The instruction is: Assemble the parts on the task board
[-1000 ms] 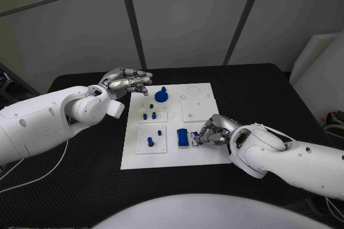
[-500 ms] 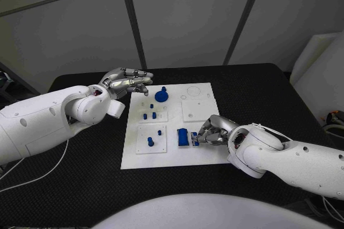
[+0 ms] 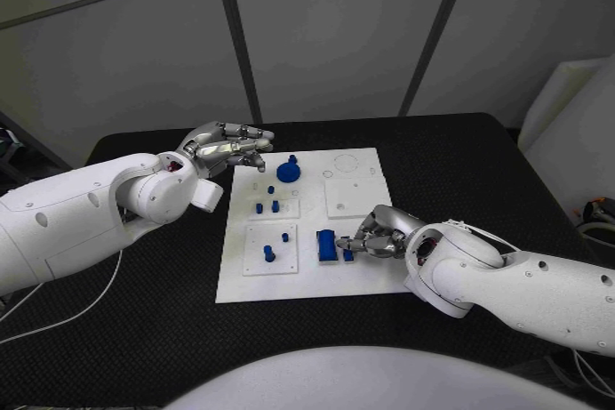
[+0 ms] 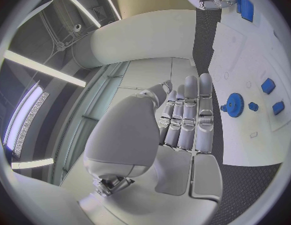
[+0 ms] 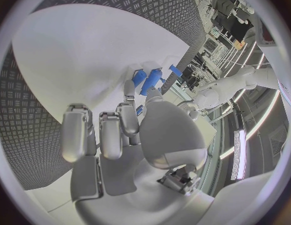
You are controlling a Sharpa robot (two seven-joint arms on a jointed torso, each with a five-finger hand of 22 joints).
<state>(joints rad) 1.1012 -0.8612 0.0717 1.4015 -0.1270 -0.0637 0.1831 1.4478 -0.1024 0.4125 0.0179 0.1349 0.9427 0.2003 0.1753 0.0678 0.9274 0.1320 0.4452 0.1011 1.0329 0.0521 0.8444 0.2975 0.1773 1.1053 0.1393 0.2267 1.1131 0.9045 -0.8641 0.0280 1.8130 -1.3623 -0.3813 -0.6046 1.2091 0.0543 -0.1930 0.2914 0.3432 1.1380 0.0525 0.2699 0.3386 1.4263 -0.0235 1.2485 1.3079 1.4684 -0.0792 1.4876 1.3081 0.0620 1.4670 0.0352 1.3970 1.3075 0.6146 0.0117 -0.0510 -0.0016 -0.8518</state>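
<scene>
The white task board (image 3: 365, 277) lies mid-table. On it I see a blue gear (image 3: 290, 171) at the far side, small blue pegs (image 3: 266, 201) in a sub-plate, two more pegs (image 3: 272, 253) nearer me, and a blue rectangular block (image 3: 327, 245). My right hand (image 3: 379, 234) rests low on the board, its fingertips over a small blue part (image 3: 347, 248) right beside the block. In the right wrist view the thumb and a finger are near the blue pieces (image 5: 147, 80). My left hand (image 3: 231, 146) hovers over the board's far-left corner, holding nothing, with the gear (image 4: 233, 104) just beyond its straight fingers.
One bare white sub-plate sits on the board's far right part. Black table (image 3: 154, 321) surrounds the board on all sides. A cable (image 3: 77, 312) trails on the table at the left.
My right hand has edged left, the small blue part staying in place beside the blue block. The left hand has stayed still.
</scene>
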